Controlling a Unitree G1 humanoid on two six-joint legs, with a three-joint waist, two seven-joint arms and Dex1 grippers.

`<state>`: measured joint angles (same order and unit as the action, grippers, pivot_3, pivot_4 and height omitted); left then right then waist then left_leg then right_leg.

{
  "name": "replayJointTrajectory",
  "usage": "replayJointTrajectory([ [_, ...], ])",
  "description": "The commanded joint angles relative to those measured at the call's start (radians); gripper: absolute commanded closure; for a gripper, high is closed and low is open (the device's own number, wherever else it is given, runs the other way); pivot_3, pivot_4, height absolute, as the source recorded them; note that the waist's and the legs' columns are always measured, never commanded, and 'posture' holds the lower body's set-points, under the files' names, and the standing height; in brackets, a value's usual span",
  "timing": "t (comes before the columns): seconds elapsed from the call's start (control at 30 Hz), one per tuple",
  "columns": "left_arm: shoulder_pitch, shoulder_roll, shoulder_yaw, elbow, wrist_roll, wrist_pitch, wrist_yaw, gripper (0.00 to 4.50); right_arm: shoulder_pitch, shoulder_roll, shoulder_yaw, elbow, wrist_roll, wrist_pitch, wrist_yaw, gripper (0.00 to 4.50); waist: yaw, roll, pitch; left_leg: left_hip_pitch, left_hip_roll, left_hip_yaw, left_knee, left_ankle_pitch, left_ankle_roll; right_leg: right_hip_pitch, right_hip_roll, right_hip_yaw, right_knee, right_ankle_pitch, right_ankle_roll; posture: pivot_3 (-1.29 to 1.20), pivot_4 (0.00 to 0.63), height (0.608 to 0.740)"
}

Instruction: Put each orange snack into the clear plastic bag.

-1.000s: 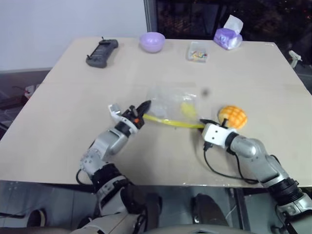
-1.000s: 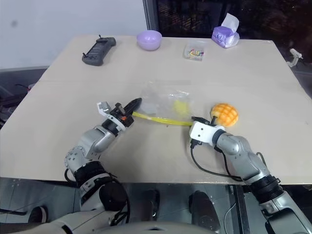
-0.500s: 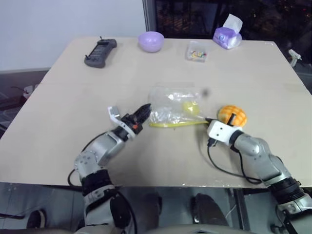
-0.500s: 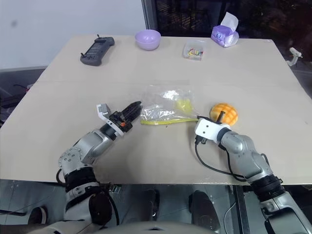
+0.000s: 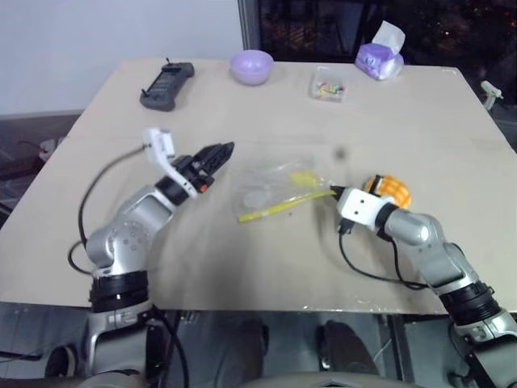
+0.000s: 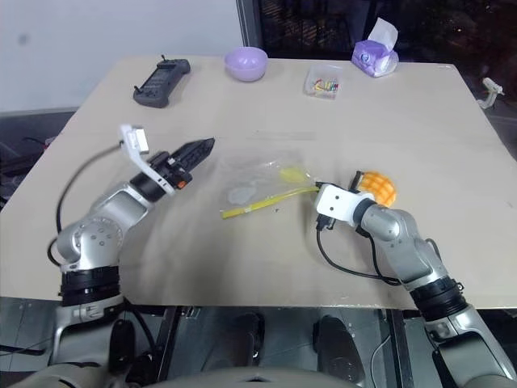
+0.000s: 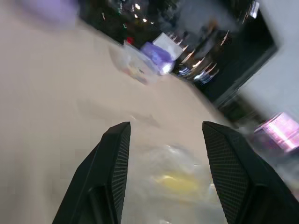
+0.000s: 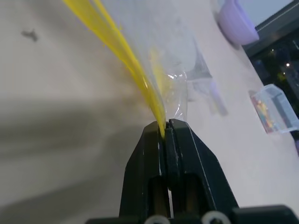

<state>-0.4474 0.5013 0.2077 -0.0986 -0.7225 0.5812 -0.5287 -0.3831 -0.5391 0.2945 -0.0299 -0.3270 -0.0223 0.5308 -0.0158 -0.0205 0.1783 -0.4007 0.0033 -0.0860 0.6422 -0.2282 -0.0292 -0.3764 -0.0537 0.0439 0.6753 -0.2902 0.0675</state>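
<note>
Table (image 5: 121, 145): a broad, pale surface carrying all the objects. Clear plastic bag (image 5: 266, 187): lies crumpled near the table's centre, its yellow zip strip (image 5: 271, 210) running toward the right claw. Left claw (image 5: 220, 151): raised over the table to the left of the bag, fingers (image 7: 112, 154) spread apart with nothing between them, clear of the bag. Right claw (image 8: 167, 128): fingers pressed together on the end of the bag's yellow zip strip, holding that edge just off the table. Orange snack (image 5: 389, 188): a domed bun with a grid top, sitting on the table just behind the right claw's wrist, outside the bag. Far edge of the table, left to right: black handheld controller (image 5: 166, 86), lilac bowl (image 5: 251, 66), small clear box (image 5: 326, 84) with colourful bits, purple tissue pack (image 5: 380, 56).
</note>
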Motion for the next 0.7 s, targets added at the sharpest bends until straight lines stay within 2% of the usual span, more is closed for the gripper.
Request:
replayJointTrajectory([
  [0.03,0.019,0.098,-0.257,-0.160,0.380,-0.368,-0.143,1.94,-0.063,0.022,-0.027,-0.024,0.022,0.042,0.023,4.50,0.000,0.001,0.000,0.000,0.000,0.001,-0.001,0.000,0.000,0.000,0.000,0.000,-0.001,0.000,0.000,0.00,0.150,0.740],
  [0.1,0.042,0.113,-0.332,-0.158,0.519,-0.541,-0.163,1.94,-0.097,0.038,-0.016,-0.006,0.014,0.049,0.024,4.50,0.000,0.001,0.000,0.001,0.000,0.003,-0.005,0.000,0.000,0.000,0.000,0.002,-0.004,0.000,0.000,0.00,0.150,0.740],
  [0.2,0.090,0.113,-0.363,-0.124,0.610,-0.672,-0.158,1.94,-0.135,0.058,-0.009,0.022,0.005,0.056,0.019,4.50,-0.005,0.001,0.000,0.002,0.001,0.005,-0.007,0.000,0.000,-0.002,0.000,0.004,-0.006,0.000,0.000,0.00,0.150,0.740],
  [0.4,0.183,0.132,-0.367,-0.106,0.734,-0.816,-0.144,1.94,-0.175,0.078,-0.007,0.063,-0.009,0.049,0.006,4.50,-0.004,0.003,0.001,-0.001,0.001,0.004,-0.009,-0.003,0.005,-0.003,0.000,0.003,-0.009,0.000,0.000,0.00,0.150,0.740],
  [0.5,0.210,0.147,-0.343,-0.076,0.824,-0.895,-0.096,1.94,-0.180,0.080,-0.007,0.072,-0.012,0.042,0.008,4.50,0.000,0.003,0.001,-0.001,0.001,0.003,-0.009,-0.003,0.005,-0.002,0.000,0.001,-0.009,0.000,0.000,0.00,0.150,0.740],
  [0.7,0.273,0.141,-0.299,-0.030,0.907,-0.954,0.007,1.94,-0.180,0.075,-0.011,0.073,-0.008,0.034,0.018,4.50,-0.003,0.003,0.001,-0.001,0.001,0.003,-0.009,-0.003,0.005,-0.002,0.000,0.001,-0.009,0.000,0.000,0.00,0.150,0.740],
])
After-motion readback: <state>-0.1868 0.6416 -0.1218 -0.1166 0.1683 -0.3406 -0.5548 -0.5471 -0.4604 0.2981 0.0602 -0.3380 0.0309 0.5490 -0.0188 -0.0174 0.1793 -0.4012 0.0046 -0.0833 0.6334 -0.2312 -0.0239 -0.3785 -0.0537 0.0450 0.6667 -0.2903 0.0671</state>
